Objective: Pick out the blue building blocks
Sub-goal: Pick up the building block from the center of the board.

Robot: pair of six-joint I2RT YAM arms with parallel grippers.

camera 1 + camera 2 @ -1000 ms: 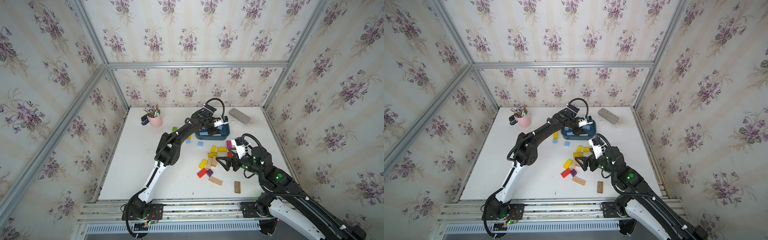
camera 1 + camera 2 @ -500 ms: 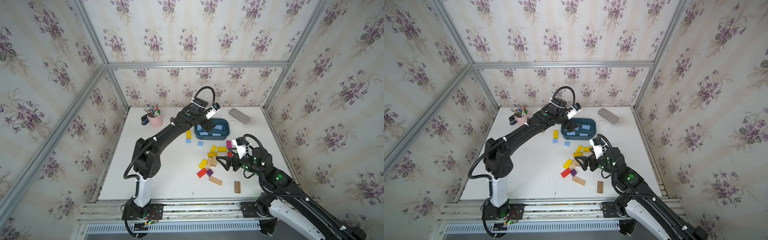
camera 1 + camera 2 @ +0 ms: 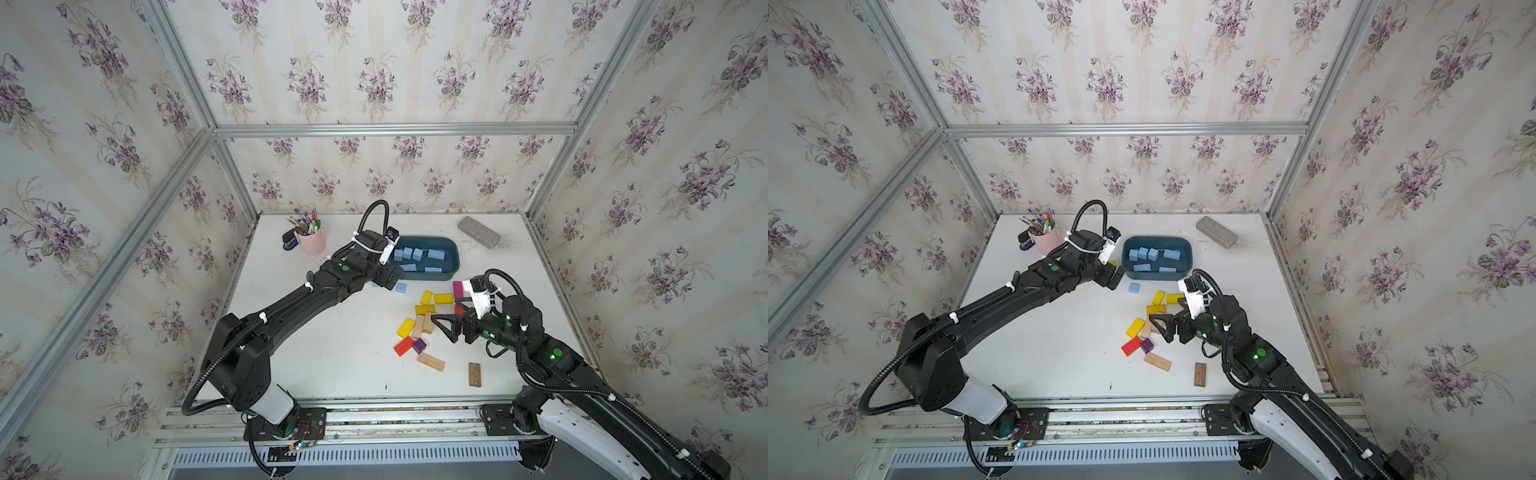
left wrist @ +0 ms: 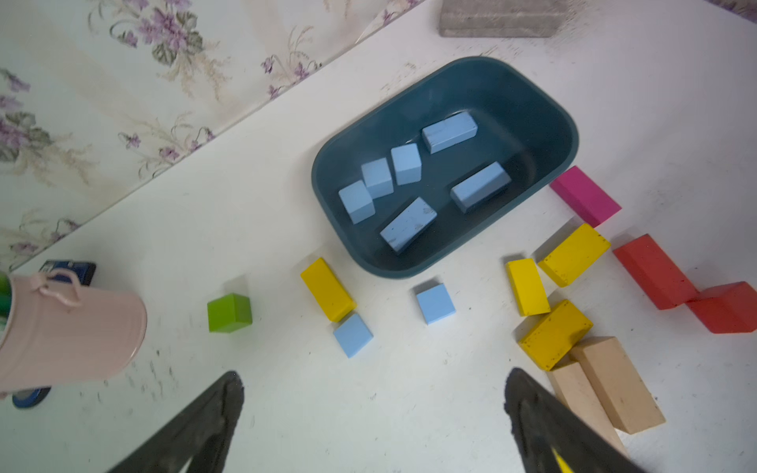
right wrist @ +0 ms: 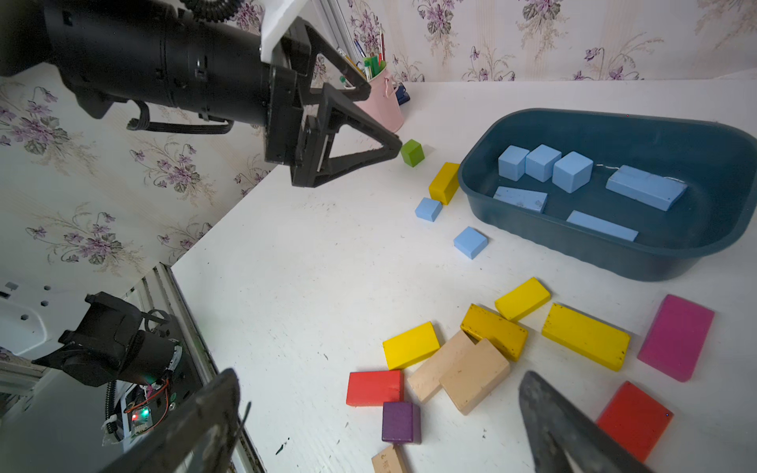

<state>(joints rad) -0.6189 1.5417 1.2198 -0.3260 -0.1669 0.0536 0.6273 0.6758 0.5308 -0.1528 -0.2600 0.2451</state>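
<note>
**Six blue blocks in the tub, two out on the table**

The dark teal tub [image 3: 432, 242] sits toward the far side of the white table [image 3: 332, 365], a little right of the middle. Six of the blue building blocks [image 4: 405, 164] lie inside it. Three cubes stand in a row toward its left end. Of the three oblong bricks, one lies at the far right and two along the near wall.

Two more blue cubes lie on the table just off the tub's near-left corner. The loose blue cube [image 4: 435, 304] stands alone. The second blue cube [image 4: 353, 335], to its left, lies right beside the end of a yellow brick [image 4: 327, 288]. A green cube [image 4: 229, 312] stands farther left.

The left gripper [image 4: 375, 376] hovers above the table close to these two cubes, its claw released, spread wide and empty. The right gripper [image 5: 379, 374] hangs over the mixed heap [image 5: 475, 374] of yellow, red, purple and plain wooden blocks on the near right of the table. Its claw is also spread wide, with nothing between the fingers. A magenta brick [image 5: 676, 338] lies between the heap and the tub.

A pink cup [image 3: 311, 245] of pens stands at the far left, and a grey brick [image 3: 478, 232] lies near the far right corner.
</note>
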